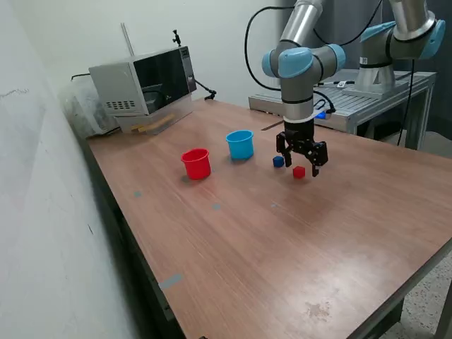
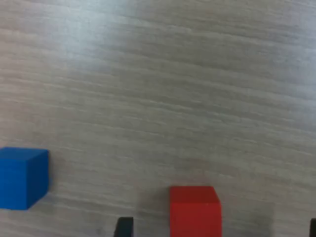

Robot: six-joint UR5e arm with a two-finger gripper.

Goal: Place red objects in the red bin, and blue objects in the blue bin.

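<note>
The gripper point(image 1: 305, 164) hangs low over the wooden table point(image 1: 282, 240), pointing down, and its two fingers are spread apart. A red cube point(image 1: 299, 171) lies on the table just under it. In the wrist view the same red cube point(image 2: 195, 210) sits between the two dark fingertips point(image 2: 124, 227), which stand clear on either side of it and do not touch it. It is not pinched.

A blue cube point(image 1: 278, 161) rests on the table just beside the red one, on the exterior view's left of the gripper; the wrist view shows this blue cube point(image 2: 22, 177) apart from the red cube, with bare wood between them.

Farther toward the exterior view's left stands the light blue cup point(image 1: 240, 144), upright, and past it the red cup point(image 1: 196, 163), also upright — the two are near each other but not touching. Only one red and one blue cube can be seen. A microwave oven point(image 1: 145, 85) stands at the far corner of the table.
</note>
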